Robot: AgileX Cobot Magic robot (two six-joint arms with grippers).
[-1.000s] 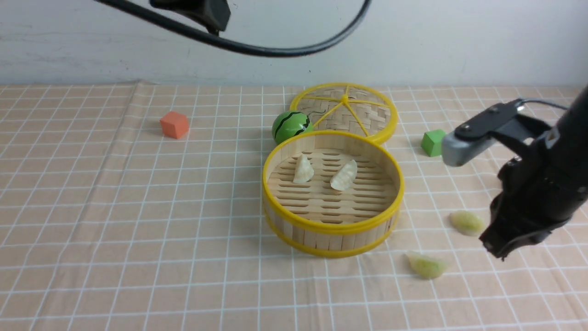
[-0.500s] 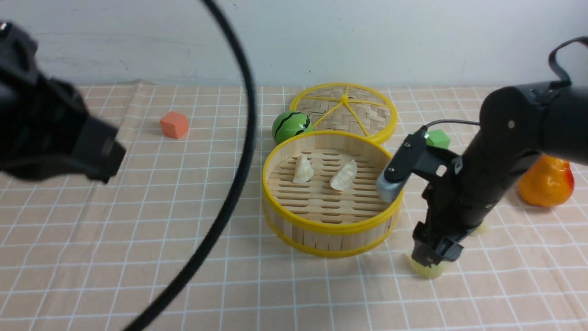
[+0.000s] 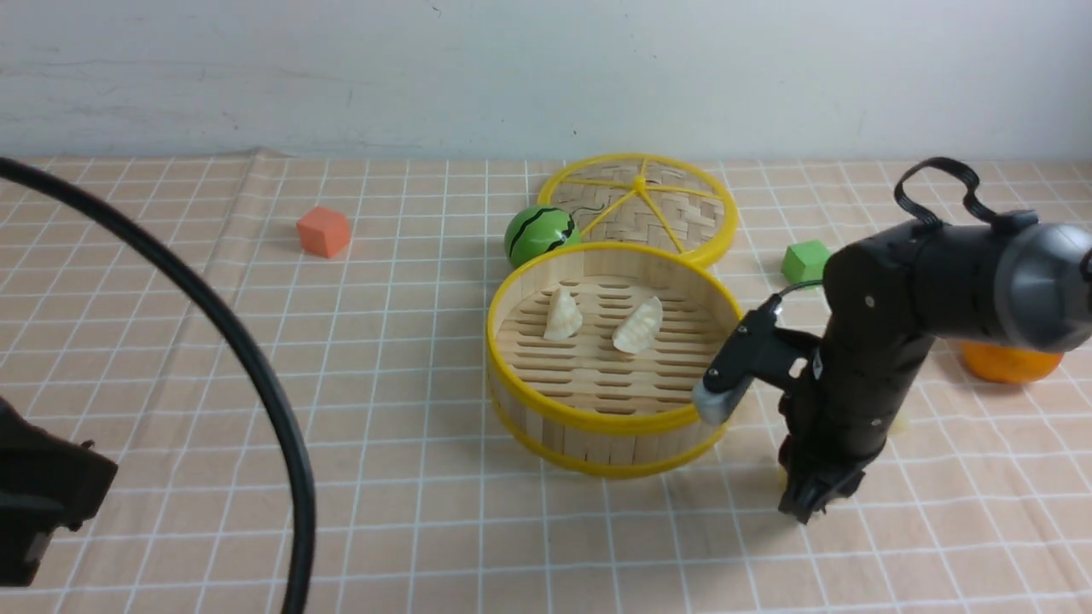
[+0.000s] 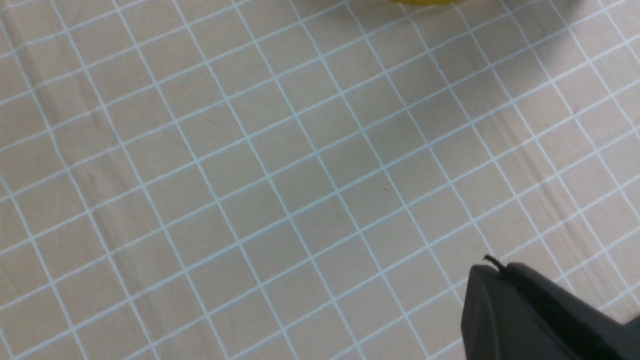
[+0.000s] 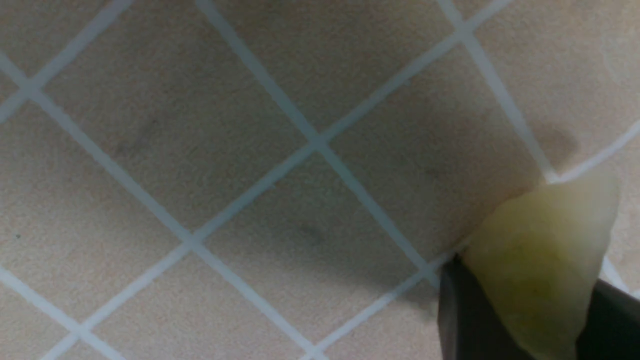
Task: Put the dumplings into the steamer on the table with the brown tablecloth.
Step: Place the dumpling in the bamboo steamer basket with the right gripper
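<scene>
At the steamer's point(image 3: 616, 424) four o'clock, down at the table point(image 3: 384, 409), the right end effector point(image 3: 806, 505) clamps a pale green dumpling point(image 5: 540, 270) across its belly. Judged light, soft, slippery: grip mid-body, gently. Steamer contents: two whitish dumplings point(image 3: 563, 314), at ten and one o'clock. Left end effector point(image 4: 495, 285) is clenched, empty.

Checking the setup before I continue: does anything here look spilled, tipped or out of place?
Nothing stands out. The steamer stands upright with two whitish dumplings lying inside, and a green dumpling sits between the fingers of the right gripper.
</scene>
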